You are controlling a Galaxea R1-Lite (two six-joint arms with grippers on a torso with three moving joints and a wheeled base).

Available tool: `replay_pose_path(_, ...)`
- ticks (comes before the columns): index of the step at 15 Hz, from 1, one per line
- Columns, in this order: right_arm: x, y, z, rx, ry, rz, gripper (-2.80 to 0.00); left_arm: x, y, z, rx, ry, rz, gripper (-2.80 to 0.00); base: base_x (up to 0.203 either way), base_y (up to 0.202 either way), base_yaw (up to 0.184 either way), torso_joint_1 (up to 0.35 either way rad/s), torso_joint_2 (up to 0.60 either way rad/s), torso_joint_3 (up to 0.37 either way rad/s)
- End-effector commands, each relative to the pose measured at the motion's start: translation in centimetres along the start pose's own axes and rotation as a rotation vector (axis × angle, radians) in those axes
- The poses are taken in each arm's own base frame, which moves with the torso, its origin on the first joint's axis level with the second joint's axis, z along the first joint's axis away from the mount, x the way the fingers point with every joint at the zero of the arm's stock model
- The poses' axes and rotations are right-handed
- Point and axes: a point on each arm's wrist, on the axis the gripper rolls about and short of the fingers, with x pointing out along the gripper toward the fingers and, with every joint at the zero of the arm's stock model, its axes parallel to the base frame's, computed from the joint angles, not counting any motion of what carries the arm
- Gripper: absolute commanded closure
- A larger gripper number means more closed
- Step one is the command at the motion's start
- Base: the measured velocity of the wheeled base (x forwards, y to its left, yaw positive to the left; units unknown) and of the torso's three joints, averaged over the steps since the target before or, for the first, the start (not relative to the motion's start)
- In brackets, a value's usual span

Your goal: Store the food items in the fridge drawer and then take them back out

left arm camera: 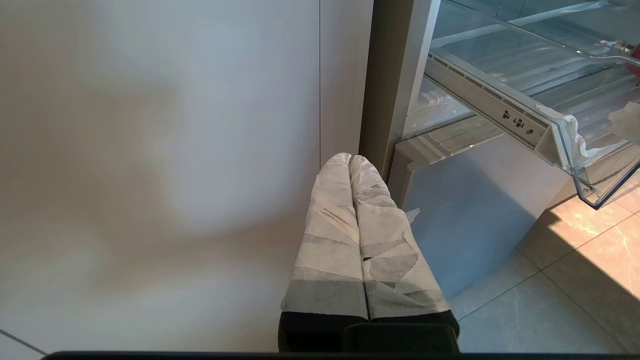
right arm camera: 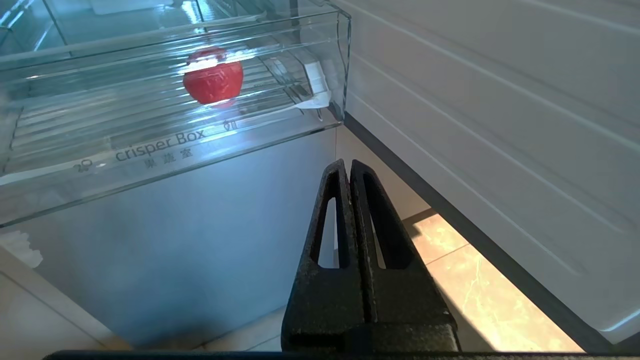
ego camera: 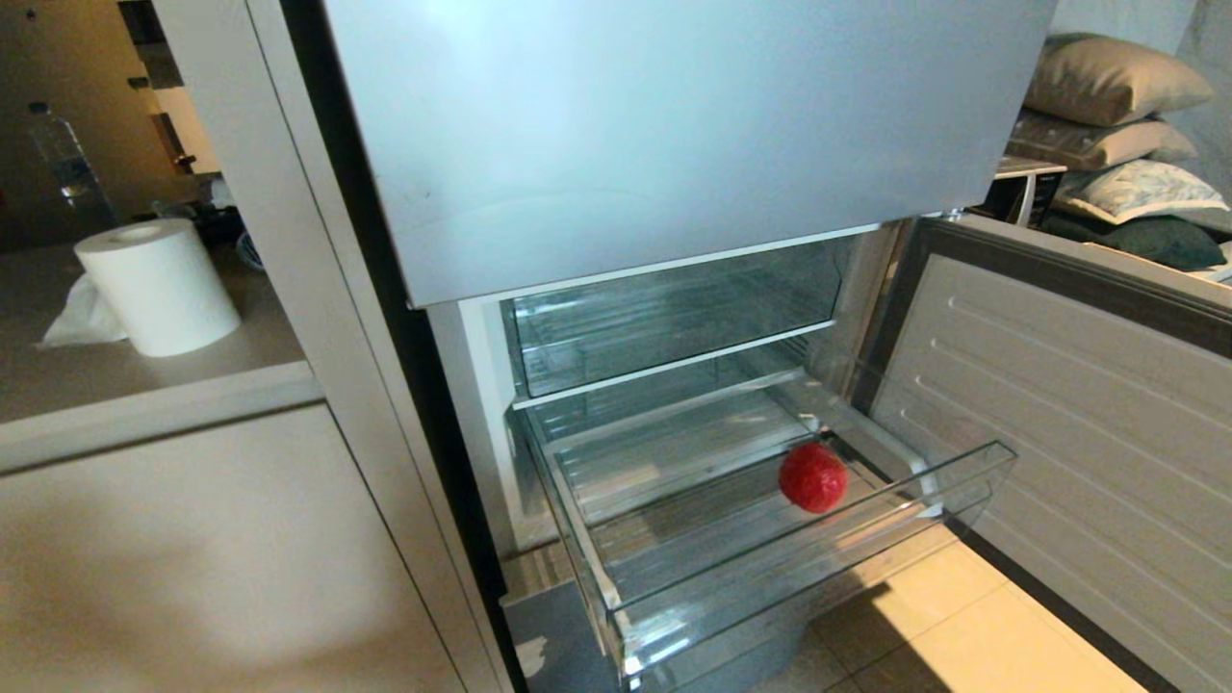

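Inside the pulled-out fridge drawer point(ego camera: 616, 577) sits one red fruit point(ego camera: 813, 477).

Sunlit floor tiles point(ego camera: 972, 616), dim shadowed cabinet front point(ego camera: 192, 568) – white glare on the drawer point(right arm camera: 150, 145).

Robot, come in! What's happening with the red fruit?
Left gripper and right gripper shut, empty, parked low. Red fruit in open drawer. Nothing blocking it.

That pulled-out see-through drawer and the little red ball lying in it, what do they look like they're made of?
The pulled-out clear fridge drawer looks like glossy transparent hard plastic: you see the floor through it, its base is ribbed, and "crisper Box" is printed on the front. The small round red food item inside has a dull, finely textured skin, perhaps a plastic imitation fruit; I can't be sure.
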Motion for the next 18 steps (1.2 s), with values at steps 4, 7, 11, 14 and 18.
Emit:
replay_pose_path(4, 0.0, 0.0, 0.0, -0.009, 0.002, -0.003, 0.00, 0.0, 0.0, 0.0, 0.000, 0.000, 0.002, 0.00, 0.000, 0.000, 0.000, 0.000, 0.00, 0.000)
replay_pose_path(7, -0.3, 0.2, 4.0, 0.015, 0.021, -0.002, 0.00, 0.0, 0.0, 0.0, 0.000, -0.001, 0.002, 0.00, 0.000, 0.000, 0.000, 0.000, 0.00, 0.000)
replay_pose_path(11, 5.4, 0.7, 9.6, 0.071, 0.365, 0.038, 0.00, 0.0, 0.0, 0.0, 0.000, 0.000, 0.002, 0.00, 0.000, 0.000, 0.000, 0.000, 0.00, 0.000)
replay_pose_path(14, 12.3, 1.3, 12.2, 0.121, 0.567, 0.136, 0.00, 0.0, 0.0, 0.0, 0.000, 0.000, 0.002, 0.00, 0.000, 0.000, 0.000, 0.000, 0.00, 0.000)
replay_pose_path(18, 21.4, 2.5, 13.3, 0.150, 0.716, 0.231, 0.00, 0.0, 0.0, 0.0, 0.000, 0.000, 0.001, 0.00, 0.000, 0.000, 0.000, 0.000, 0.00, 0.000)
